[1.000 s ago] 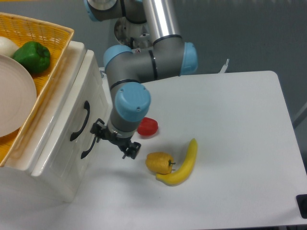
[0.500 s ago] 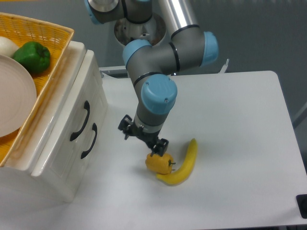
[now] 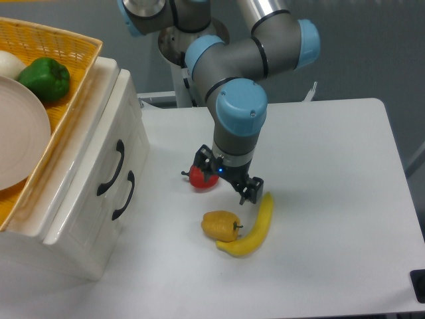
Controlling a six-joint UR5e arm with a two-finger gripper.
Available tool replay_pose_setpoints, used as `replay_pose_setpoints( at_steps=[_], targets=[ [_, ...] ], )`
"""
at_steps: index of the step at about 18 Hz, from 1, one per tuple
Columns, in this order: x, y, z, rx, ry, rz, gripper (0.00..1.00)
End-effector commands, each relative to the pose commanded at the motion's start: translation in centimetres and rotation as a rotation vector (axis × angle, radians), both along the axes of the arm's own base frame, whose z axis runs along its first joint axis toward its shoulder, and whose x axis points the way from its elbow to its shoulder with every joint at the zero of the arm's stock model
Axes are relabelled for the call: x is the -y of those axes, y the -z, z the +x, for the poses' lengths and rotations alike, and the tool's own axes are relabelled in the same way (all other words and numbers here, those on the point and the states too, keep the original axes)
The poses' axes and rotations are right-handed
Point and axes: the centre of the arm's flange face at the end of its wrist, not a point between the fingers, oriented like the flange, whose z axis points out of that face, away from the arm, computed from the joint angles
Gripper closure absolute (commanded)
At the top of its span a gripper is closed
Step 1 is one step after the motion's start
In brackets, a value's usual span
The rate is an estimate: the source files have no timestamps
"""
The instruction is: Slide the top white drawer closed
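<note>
The top white drawer (image 3: 93, 156) is the cabinet's upper front, with a black curved handle (image 3: 111, 167). Its front sits about level with the lower drawer front (image 3: 106, 219), which has a similar black handle (image 3: 123, 195). My gripper (image 3: 222, 181) hangs over the table well to the right of the cabinet, just above a red round object (image 3: 202, 178) and beside a banana (image 3: 254, 227). Its two black fingertips (image 3: 252, 191) stand apart, so it looks open and empty. Bare table shows in the space between them.
A yellow woven basket (image 3: 73, 100) on top of the cabinet holds a green pepper (image 3: 45, 78) and a white plate (image 3: 20, 133). A yellow pepper (image 3: 221, 225) lies against the banana. The white table (image 3: 332, 199) stretches right to its edge.
My gripper has moved from right beside the drawer handles to the right, across the table, and now hangs above the red object. The cabinet fronts look unchanged.
</note>
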Motion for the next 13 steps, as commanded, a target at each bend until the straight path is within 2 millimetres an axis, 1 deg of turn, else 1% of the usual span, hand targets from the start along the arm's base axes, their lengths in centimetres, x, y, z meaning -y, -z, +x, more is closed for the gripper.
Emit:
replay_pose_setpoints(
  at_steps=[3, 5, 7, 8, 10, 13],
  targets=[
    [1.0, -0.1, -1.3, -0.009, 0.027, -0.005, 0.00],
    [2.3, -0.6, -2.3, -0.034, 0.058, -0.030, 0.00],
    [3.9, -0.9, -3.7, -0.046, 0.048, -0.055, 0.00],
    [4.4, -0.9, -4.2, -0.048, 0.038, -0.056, 0.00],
    [5.4, -1.5, -4.8, -0.053, 0.019, -0.051, 0.00],
    [6.2, -1.4, -5.4, -0.052, 0.037, -0.055, 0.00]
  ],
)
